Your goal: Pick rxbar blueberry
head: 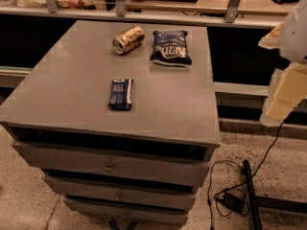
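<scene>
The rxbar blueberry (120, 93) lies flat on the grey table (67, 71), a little toward 6 o'clock from the middle of the top, its long side running roughly from 12 to 6. Nothing touches it. A gold can (128, 39) lies on its side at 12 o'clock from the bar, well apart, and a dark blue chip bag (170, 47) sits at about 1 o'clock, also well apart (same colour family as the bar, so easy to mistake for it).

The tool (280, 98) hangs at 3 o'clock from the bar, out past the table's right edge and above the floor. It is released, fully open.

By my reading, the task is at the approach step, with no grasp begun. The next move calls for carrying the tool toward 9 o'clock over the table, centring it above the bar, turning it to span the narrow width, then descending close to the surface, since the bar is thin and flat.
</scene>
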Controlling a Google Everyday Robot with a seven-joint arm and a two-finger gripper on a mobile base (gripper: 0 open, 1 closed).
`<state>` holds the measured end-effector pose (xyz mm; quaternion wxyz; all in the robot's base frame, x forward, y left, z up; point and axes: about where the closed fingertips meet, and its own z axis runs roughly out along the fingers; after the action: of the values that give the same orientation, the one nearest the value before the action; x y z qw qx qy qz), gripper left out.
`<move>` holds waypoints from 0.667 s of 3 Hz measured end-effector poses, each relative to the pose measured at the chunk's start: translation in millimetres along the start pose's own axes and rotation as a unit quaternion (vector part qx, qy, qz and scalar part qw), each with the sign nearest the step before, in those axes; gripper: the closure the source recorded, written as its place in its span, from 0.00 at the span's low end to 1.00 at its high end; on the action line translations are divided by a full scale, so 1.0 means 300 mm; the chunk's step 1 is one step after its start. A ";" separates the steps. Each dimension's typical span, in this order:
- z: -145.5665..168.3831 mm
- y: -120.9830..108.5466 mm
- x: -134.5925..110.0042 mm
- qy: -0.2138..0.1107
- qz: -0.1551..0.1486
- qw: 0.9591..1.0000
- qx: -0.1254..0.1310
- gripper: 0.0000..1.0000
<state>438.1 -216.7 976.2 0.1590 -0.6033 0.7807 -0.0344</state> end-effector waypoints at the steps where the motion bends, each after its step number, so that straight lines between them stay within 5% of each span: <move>1: 0.000 0.000 0.000 0.000 0.000 1.000 0.000 0.00; 2: 0.011 0.026 -0.050 -0.036 0.007 0.999 -0.015 0.00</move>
<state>435.2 -199.7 974.2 0.1777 -0.6010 0.7792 0.0002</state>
